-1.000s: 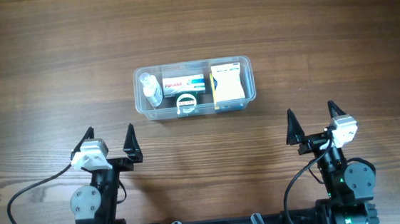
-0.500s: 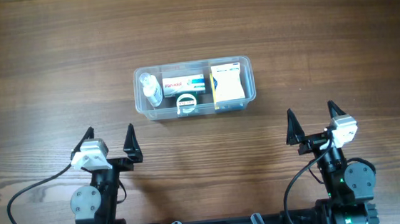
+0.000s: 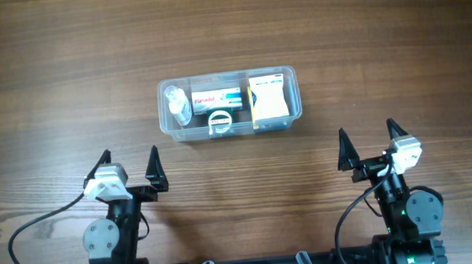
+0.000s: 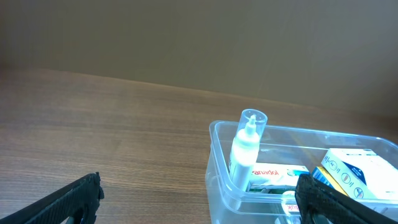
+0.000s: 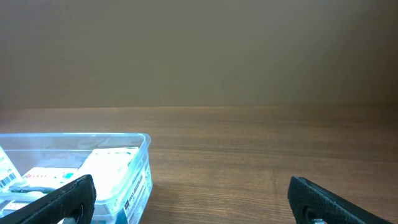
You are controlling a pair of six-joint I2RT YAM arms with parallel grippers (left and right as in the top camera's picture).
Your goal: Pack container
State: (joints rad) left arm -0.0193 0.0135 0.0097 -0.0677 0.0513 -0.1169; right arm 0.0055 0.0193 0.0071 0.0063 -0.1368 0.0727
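Note:
The clear container (image 3: 293,81) stands at the table's middle. Inside it lie a small white bottle with a clear cap (image 3: 181,105) at the left, a white and blue medicine box (image 3: 218,98) in the middle, a white ring-shaped item (image 3: 220,121) below that box, and a yellow and blue box (image 3: 268,98) at the right. My left gripper (image 3: 131,165) rests near the front left, open and empty, well short of the container (image 4: 217,162). My right gripper (image 3: 368,142) sits at the front right, open and empty, with the container (image 5: 144,163) off to its left.
Bare wooden tabletop (image 3: 398,43) surrounds the container on all sides. Both arm bases and a black cable (image 3: 33,228) occupy the front edge.

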